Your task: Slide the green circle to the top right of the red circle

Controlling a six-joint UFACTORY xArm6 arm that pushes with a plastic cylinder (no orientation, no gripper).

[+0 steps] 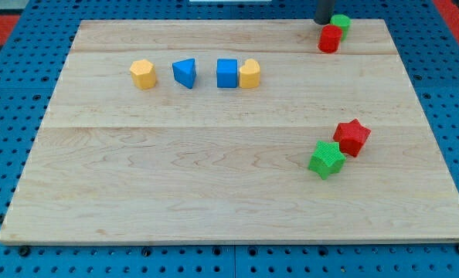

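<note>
Placement nearly complete — green circle (341, 23) touches red circle (330, 38) at its upper right, our bare tip (323, 22) just left of it — we judge little remains.

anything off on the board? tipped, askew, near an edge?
Nothing damaged or tipped. The green circle sits right at the board's top edge, touching the red circle, with my tip just at the view's left of it. The green star and red star touch too.
</note>
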